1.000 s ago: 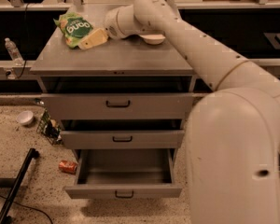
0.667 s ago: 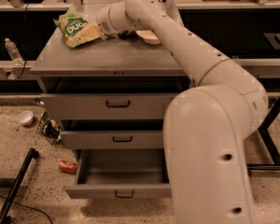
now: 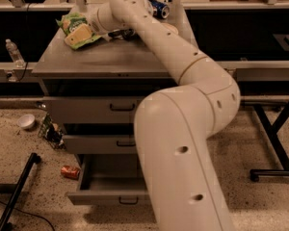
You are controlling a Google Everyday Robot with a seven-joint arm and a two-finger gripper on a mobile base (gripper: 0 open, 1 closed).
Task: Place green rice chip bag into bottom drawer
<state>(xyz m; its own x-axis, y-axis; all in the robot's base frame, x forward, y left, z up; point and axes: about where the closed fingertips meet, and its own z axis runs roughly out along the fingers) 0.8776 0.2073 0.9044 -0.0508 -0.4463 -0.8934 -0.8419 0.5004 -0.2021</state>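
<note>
The green rice chip bag (image 3: 71,22) lies on the back left of the grey cabinet top (image 3: 111,61). My gripper (image 3: 81,33) is at the end of the arm that reaches in from the lower right. It rests over the bag's right side and hides part of it. The bottom drawer (image 3: 108,197) is the lowest of three. It is pulled out, and my arm covers its right half.
A blue can (image 3: 159,7) lies at the back of the cabinet top. To the left are a water bottle (image 3: 13,53), a white bowl (image 3: 26,121), a red can (image 3: 70,171) and a black stand leg (image 3: 17,191). A table frame (image 3: 274,143) stands at the right.
My arm has swung left across the cabinet top, and the gripper has moved from beside the bag to over its right side. The bag has stayed in place.
</note>
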